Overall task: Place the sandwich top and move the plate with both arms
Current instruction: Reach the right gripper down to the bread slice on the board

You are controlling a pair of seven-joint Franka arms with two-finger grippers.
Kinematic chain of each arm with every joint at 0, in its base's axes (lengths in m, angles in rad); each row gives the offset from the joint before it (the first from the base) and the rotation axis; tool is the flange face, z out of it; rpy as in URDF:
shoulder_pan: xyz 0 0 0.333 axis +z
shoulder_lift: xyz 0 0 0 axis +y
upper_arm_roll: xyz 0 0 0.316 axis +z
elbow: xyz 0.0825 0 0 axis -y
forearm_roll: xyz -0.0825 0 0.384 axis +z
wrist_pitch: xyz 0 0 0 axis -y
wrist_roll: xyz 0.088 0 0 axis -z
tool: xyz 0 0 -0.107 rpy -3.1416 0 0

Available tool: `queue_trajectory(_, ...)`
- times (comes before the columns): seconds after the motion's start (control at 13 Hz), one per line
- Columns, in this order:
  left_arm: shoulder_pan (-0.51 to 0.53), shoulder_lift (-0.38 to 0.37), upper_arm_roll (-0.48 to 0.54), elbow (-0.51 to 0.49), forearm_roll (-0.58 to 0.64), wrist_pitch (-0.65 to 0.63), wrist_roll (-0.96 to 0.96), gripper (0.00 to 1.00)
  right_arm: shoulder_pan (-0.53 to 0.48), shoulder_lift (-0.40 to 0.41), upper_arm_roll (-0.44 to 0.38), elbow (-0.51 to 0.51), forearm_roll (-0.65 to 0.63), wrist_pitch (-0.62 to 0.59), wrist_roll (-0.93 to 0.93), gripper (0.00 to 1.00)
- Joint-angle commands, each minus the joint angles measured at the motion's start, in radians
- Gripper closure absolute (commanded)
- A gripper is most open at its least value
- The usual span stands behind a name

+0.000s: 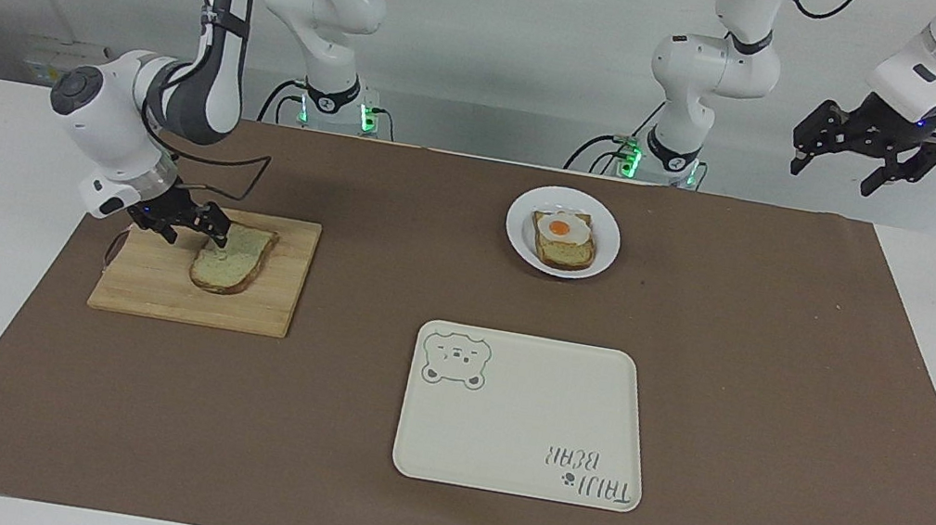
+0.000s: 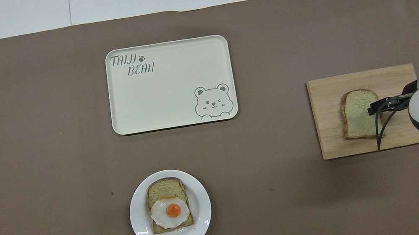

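Clearly the right gripper [image 1: 188, 224] is set up for a pick: it is low over the wooden cutting board [image 1: 145, 286], fingers spread and holding nothing, tilted in at the edge of the sandwich top [image 1: 234, 256] that faces the right arm's end of the table. Whether a fingertip already touches the crust I cannot tell. That plain slice lies flat on the board, which sits toward the right arm's end of the brown table mat [image 1: 427, 519], so it falls naturally to this arm.

The white plate [image 1: 519, 238] stands well apart, closer to the robots and roughly mid-table, with the toast slice bearing a fried egg [image 1: 564, 238] on it, face up and uncovered, waiting for its lid. The cream bear tray [image 1: 525, 415] lies farther from the robots than the plate; my guess is that it is where the plate is meant to go.

The left gripper [image 1: 868, 148] hangs high off the left arm's end of the table, fingers open and holding nothing; that arm waits, presumably kept out of the way until the plate needs two hands.
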Motion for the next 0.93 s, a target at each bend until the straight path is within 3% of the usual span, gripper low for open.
queue_trajectory(0.0,0.007,-0.024,-0.003,-0.023,0.007,-0.003,-0.005,0.00,-0.014,0.018,0.004,-0.017,0.033,0.020,-0.042,0.00)
queue_trajectory(0.08,0.007,-0.024,-0.003,-0.023,0.007,-0.002,-0.005,0.00,-0.014,0.018,0.004,-0.017,0.033,0.021,-0.042,0.00)
queue_trajectory(0.15,0.007,-0.025,-0.003,-0.023,0.007,-0.006,-0.006,0.00,-0.014,0.018,0.004,-0.019,0.033,0.020,-0.042,0.14)
queue_trajectory(0.39,0.007,-0.024,-0.003,-0.023,0.007,-0.005,-0.005,0.00,-0.014,0.018,0.004,-0.017,0.050,0.015,-0.032,1.00)
queue_trajectory(0.85,0.007,-0.025,-0.003,-0.023,0.007,-0.005,-0.005,0.00,-0.012,0.020,0.004,-0.014,0.070,0.007,-0.018,1.00)
